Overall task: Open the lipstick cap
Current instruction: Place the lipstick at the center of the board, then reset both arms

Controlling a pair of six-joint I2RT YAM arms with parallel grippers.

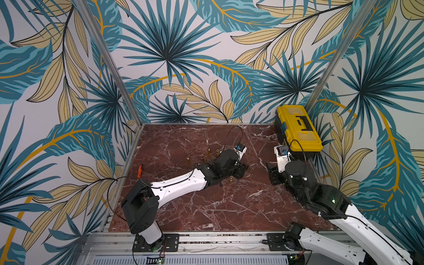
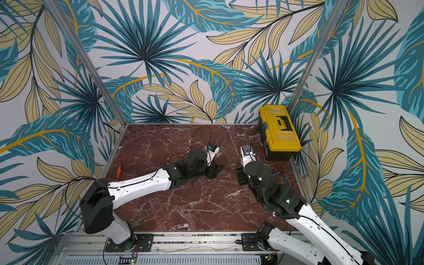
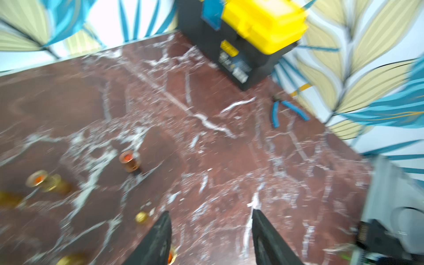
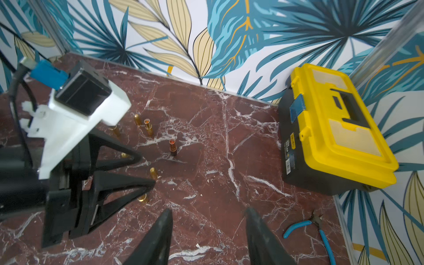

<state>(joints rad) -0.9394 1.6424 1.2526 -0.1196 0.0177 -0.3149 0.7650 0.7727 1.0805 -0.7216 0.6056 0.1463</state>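
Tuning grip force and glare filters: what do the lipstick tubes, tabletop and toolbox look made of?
Lipstick tubes: shiny gold, either metal or metallised plastic; the bright glints don't settle which.
Tabletop: red-brown marble look with white veins, smooth; could be a printed surface.
Toolbox: moulded plastic, matte yellow lid on a black body.

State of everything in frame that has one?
Toolbox: lid shut.
Pliers: lying flat, handles spread.
Screwdriver: lying flat.
Lipstick: upright, cap off.
Second lipstick: upright, cap off.
Left gripper: fingers open, gripping nothing.
Right gripper: fingers open, empty.
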